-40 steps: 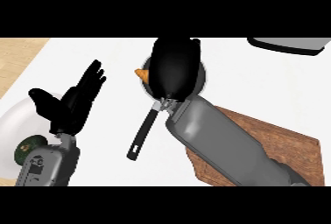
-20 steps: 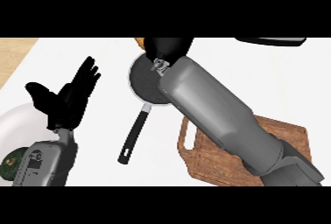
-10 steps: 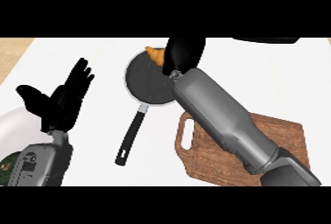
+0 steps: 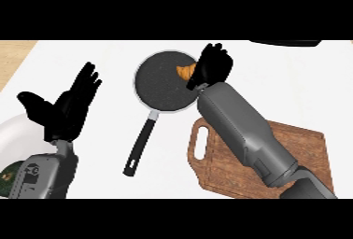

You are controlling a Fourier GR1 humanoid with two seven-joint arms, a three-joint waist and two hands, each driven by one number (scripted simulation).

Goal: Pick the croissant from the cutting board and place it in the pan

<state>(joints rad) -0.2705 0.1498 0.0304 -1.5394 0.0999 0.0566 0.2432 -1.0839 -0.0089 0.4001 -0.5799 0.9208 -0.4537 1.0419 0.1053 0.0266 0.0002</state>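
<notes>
white counter (image 4: 289, 88) fills the head view, with a strip of pale wood at about 10 o'clock and a dark object cut off at the top edge near 1 o'clock. at 12 o'clock sits the pan (image 4: 160, 88), dark and round, its long black handle running down toward 7 o'clock, probably left that way so the bowl stays open to a reach from the right. the cutting board (image 4: 303, 149) lies at about 4 o'clock, brown and grainy, its handle slot turned toward the pan; no food shows on its visible part.

the right hand (image 4: 214, 65) comes in over the board on its grey forearm and hangs at the pan's 3 o'clock rim. the croissant (image 4: 185, 71) shows as an orange curve just inside that rim, touching or just beside the dark fingers. whether the fingers are curled round it or have let go cannot be told, since the hand hides its far side; nor is it clear whether it rests on the pan floor.

the left hand (image 4: 66, 109) rests at 9 o'clock, fingers straight and spread, holding nothing. a white dish (image 4: 21, 135) sits at the left edge beside it.

by the look of things, placement is nearly done or just done.
</notes>
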